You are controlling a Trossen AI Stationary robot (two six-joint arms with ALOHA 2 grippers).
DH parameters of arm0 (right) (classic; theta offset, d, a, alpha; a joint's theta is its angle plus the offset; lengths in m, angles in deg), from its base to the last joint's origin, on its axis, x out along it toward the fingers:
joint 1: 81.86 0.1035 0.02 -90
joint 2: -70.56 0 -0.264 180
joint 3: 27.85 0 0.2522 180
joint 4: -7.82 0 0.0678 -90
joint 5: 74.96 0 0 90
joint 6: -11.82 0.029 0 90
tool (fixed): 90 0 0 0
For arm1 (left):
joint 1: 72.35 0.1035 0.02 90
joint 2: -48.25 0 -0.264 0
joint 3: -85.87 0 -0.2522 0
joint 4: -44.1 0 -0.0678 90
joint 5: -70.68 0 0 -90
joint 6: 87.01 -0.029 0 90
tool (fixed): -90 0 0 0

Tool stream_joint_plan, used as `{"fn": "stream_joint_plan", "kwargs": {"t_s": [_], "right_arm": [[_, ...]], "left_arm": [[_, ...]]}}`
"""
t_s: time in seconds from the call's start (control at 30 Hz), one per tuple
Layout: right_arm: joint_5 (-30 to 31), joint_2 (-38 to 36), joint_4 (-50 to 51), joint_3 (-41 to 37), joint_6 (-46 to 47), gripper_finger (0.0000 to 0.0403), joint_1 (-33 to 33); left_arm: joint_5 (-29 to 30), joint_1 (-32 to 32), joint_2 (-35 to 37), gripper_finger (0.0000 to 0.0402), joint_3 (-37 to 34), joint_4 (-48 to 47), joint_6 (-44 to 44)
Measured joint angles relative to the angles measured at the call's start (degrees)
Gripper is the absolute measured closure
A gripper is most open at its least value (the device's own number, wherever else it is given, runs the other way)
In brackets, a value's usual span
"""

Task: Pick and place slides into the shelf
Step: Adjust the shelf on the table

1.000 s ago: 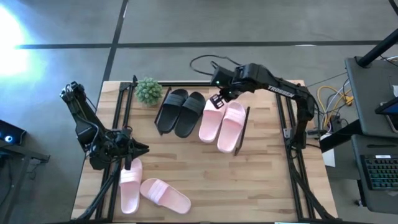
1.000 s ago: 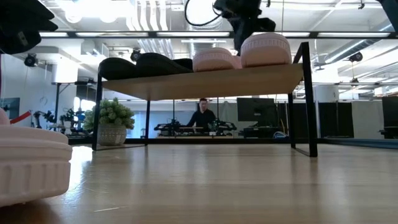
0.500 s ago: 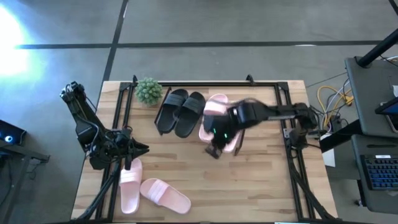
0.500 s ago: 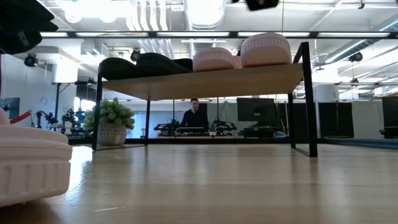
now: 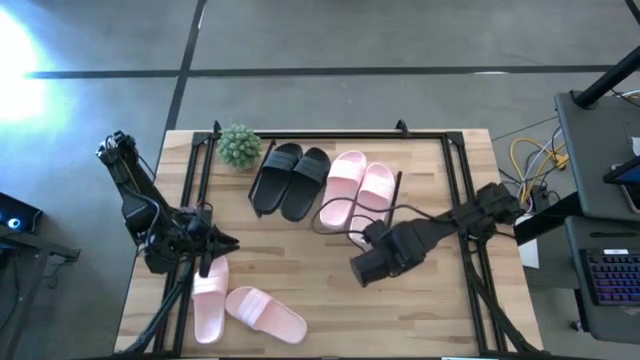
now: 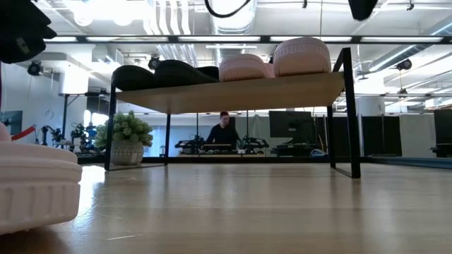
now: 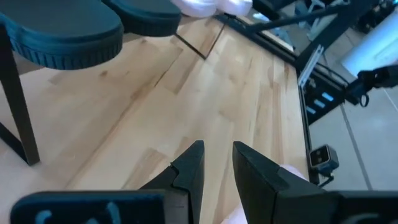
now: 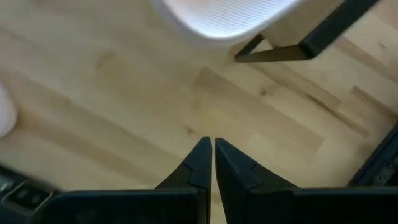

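The right pincer (image 5: 362, 271) hangs over bare bench (image 5: 420, 310) in front of the shelf (image 6: 240, 92), its fingers (image 8: 205, 163) closed to a hairline gap and holding nothing. The left pincer (image 5: 222, 240) waits near the bench's left edge, narrowly parted and also empty, just above the two pink slides (image 5: 240, 305) that lie on the bench at front left, one straight and one angled beside it. On the shelf top sit two black slides (image 5: 290, 180) and two pink slides (image 5: 355, 190), side by side in the high view; the rightmost pink slide (image 5: 374, 186) lies close to the shelf's right end. Four slides appear placed and two remain. Likely hazards from here: the remaining pair touch or nearly touch, so a grasp on one may drag or flip the other toward the bench edge; the shelf top looks nearly full, so a further slide set there could push the rightmost one off; an arm reaching low could catch the thin black shelf legs (image 6: 351, 113) or the potted plant (image 5: 239, 146) beside the shelf's left end.
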Motion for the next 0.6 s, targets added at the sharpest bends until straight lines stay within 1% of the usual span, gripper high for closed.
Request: {"fn": "stream_joint_plan", "kwargs": {"t_s": [0.07,0.17,0.3,0.53,0.6], "right_arm": [[1.61,-0.04,-0.06,-1.61,1.49,0.0390,0.14],[3.26,-0.10,-0.06,-4.15,1.19,0.0390,-0.90],[4.26,-0.24,0.00,-7.61,-2.16,0.0390,-3.48],[8.00,-1.41,0.16,-11.80,-7.17,0.0390,-8.33],[10.80,-2.51,0.20,-13.37,-7.38,0.0390,-10.04]], "left_arm": [[-0.63,0.00,-0.21,0.0332,-0.05,0.05,-0.80],[-1.12,0.00,-0.53,0.0332,-0.08,0.09,-1.32],[-1.24,0.00,-0.49,0.0332,-0.09,0.15,-1.29],[-1.30,0.00,-0.49,0.0332,-0.09,0.38,-0.96],[-1.30,0.01,-0.51,0.0332,-0.09,0.50,-0.94]]}}
